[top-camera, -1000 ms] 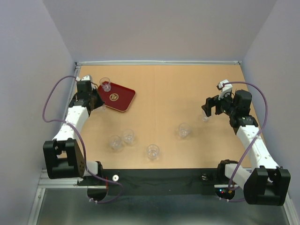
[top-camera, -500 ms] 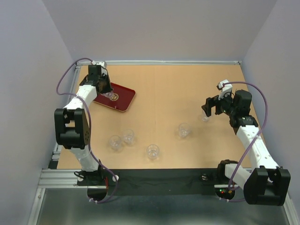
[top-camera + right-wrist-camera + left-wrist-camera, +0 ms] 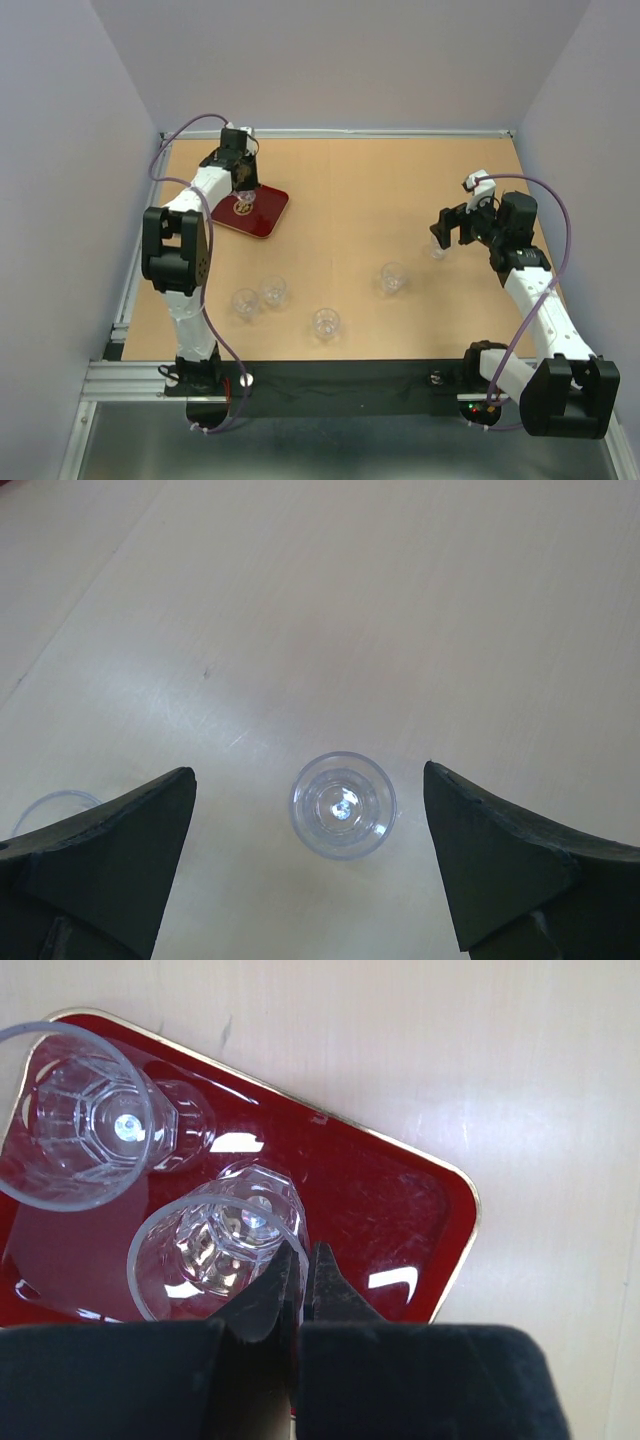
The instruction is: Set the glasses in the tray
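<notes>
Far forward, the left end effector (image 3: 303, 1256) pinches a glass (image 3: 215, 1250).

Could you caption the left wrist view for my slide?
Left fingers pinch a glass rim; second glass beside it, red tray beneath.

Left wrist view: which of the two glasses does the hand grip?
The lower glass: the left hand pinches its rim. The other glass stands untouched near the corner of the tray.
</notes>
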You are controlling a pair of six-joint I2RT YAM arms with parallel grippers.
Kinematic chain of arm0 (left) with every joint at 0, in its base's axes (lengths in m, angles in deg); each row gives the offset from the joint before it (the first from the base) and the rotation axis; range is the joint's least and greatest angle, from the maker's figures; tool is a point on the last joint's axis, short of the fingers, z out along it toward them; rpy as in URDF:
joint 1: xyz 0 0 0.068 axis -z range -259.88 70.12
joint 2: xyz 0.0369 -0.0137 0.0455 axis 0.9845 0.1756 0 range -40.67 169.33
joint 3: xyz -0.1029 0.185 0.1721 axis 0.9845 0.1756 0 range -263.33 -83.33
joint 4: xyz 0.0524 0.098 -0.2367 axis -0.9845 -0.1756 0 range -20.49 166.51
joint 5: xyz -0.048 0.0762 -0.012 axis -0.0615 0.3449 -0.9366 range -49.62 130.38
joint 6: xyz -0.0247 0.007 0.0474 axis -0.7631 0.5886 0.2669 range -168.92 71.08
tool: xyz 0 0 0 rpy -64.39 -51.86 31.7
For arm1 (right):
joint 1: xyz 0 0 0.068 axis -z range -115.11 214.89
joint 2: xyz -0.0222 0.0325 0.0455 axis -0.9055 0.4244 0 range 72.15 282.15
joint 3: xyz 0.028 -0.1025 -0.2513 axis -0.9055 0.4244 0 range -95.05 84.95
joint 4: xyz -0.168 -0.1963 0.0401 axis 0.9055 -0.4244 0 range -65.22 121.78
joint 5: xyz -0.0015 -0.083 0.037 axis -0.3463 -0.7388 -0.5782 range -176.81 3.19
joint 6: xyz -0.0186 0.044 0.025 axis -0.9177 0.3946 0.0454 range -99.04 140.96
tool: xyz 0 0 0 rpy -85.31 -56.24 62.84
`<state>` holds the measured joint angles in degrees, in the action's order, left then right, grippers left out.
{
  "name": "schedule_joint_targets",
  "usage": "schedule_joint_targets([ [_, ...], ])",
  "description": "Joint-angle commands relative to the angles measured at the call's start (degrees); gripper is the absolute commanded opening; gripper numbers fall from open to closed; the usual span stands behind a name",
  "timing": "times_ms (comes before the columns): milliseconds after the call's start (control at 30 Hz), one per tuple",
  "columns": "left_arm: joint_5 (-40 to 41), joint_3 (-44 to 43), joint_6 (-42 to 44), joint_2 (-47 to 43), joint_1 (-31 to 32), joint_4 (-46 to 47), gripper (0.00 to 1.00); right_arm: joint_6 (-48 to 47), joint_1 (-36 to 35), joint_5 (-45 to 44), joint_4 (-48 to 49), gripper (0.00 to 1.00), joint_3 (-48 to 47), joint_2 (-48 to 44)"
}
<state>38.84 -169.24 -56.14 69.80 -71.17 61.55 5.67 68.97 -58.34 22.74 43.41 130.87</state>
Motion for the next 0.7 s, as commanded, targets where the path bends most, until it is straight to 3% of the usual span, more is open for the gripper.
schedule_joint_targets([
  [0, 5.93, -5.67, 2.48, 0.96, 0.96, -1.56, 0.0, -0.53, 0.05, -0.17, 0.86, 1.0, -1.7, -0.45],
  [100, 7.42, -8.74, 2.83, 3.34, 1.05, -2.96, 0.02, -0.62, 0.05, -0.17, 0.86, 1.0, -1.62, -0.54],
  [433, 7.26, -14.9, 3.8, 7.74, 1.66, -6.13, 0.29, -0.62, 0.05, -0.52, 0.86, 1.0, -1.7, -0.45],
  [667, 5.06, -15.34, 2.92, 6.25, 1.92, -6.31, 0.36, -0.79, 0.05, -0.7, 0.86, 1.0, -1.62, -0.54],
])
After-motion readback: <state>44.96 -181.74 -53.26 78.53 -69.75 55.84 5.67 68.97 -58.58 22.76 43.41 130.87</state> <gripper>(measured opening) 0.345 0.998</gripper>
